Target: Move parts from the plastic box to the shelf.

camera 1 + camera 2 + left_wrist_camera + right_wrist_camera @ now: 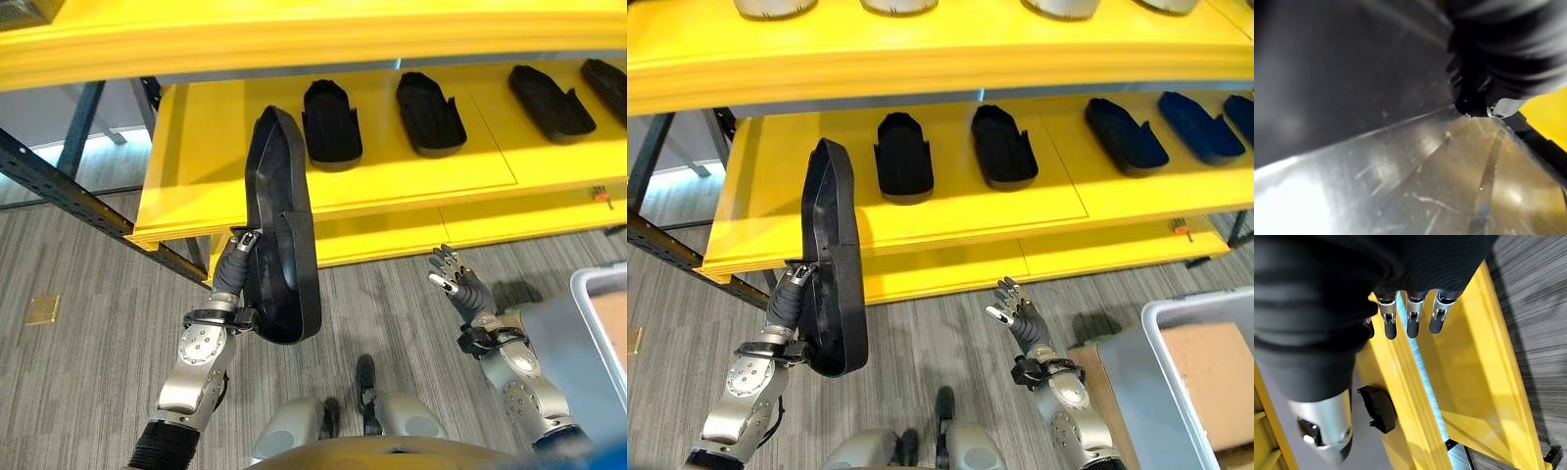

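Note:
My left hand (238, 262) is shut on the edge of a long black moulded part (284, 235), held upright in front of the left end of the yellow shelf (411, 176). The same black part (1342, 73) shows very close in the left wrist view. Several black parts lie in a row on the shelf, among them one at the left (331, 122) and one beside it (429, 113). My right hand (1019, 315) hovers open and holds nothing, below the shelf's front edge, its fingers (1413, 320) straight. The grey plastic box (1161, 343) stands at the lower right.
A higher yellow shelf board (294, 39) overhangs the lower one. A dark metal rack frame (59, 191) runs along the left. A brown cardboard sheet (1215, 372) lies in the plastic box. Grey floor (88, 284) lies in front of the shelf.

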